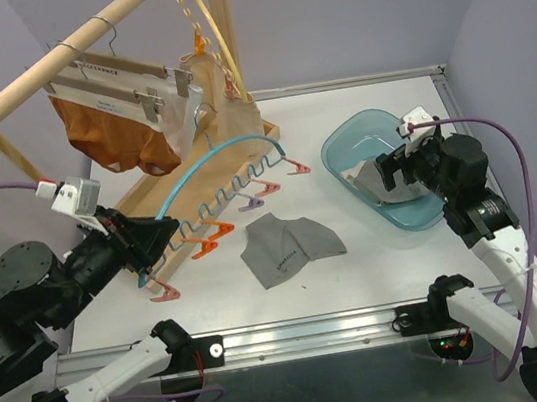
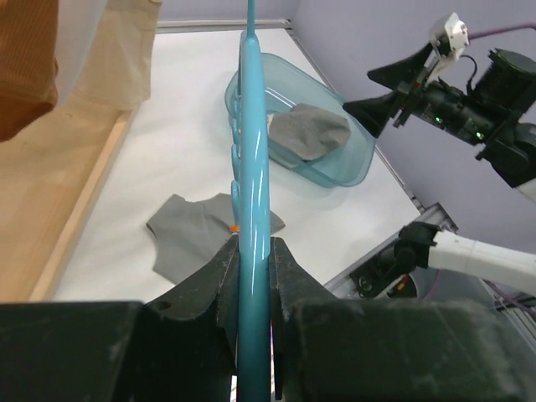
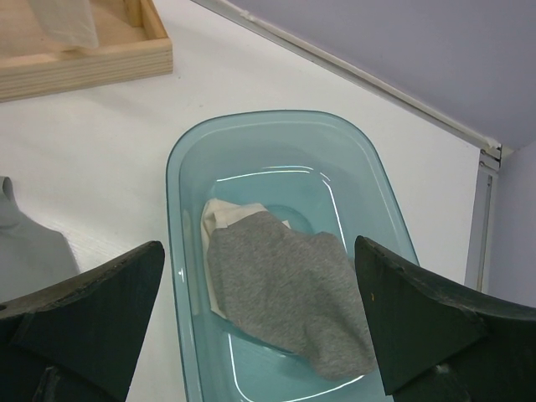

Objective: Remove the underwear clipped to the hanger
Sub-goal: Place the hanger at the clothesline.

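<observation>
From above, my left pincer (image 1: 164, 235) pinches the blue clip hanger (image 1: 230, 149) left of the teal tub (image 1: 421, 218), my right pincer (image 1: 393, 170) hangs spread over the tub, and the rust-orange pair (image 1: 112, 133) hangs clipped far left of it. My left wrist shows my fingers (image 2: 222, 280) pressed on the blue clip hanger (image 2: 254, 151), with a flat grey brief (image 2: 188, 234) on the table (image 2: 167, 126) beside the teal tub (image 2: 339, 172). My right wrist shows my right pincer (image 3: 260, 289) spread above the teal tub (image 3: 177, 176), where a bundled grey brief (image 3: 285, 293) lies on a cream brief (image 3: 219, 219).
</observation>
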